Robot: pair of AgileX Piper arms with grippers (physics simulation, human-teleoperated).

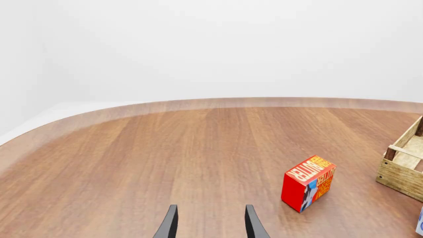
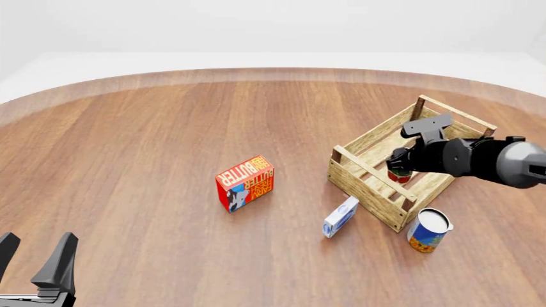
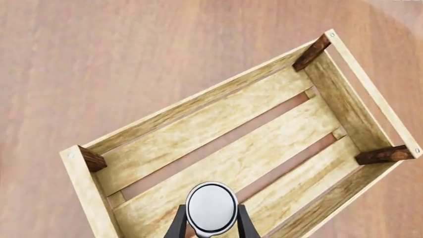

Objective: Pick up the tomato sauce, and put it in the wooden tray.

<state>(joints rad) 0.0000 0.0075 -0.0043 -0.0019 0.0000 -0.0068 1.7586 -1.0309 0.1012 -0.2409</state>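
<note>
One tomato sauce (image 3: 211, 207) between right pincer (image 3: 211, 225) fingers

Front view overlooks the whole table; the right wrist view looks straight down into the wooden tray (image 3: 231, 148), close.

A small tomato sauce (image 2: 398, 174) can, red-labelled with a silver-white top, stands upright inside the wooden tray (image 2: 369, 182), clasped on either side by two dark fingers (image 3: 178, 224). The tray, a large light-wood slatted crate with darker corner posts, sits angled on the table (image 2: 137, 153). Whether the can touches the tray's slatted floor cannot be told.
</note>
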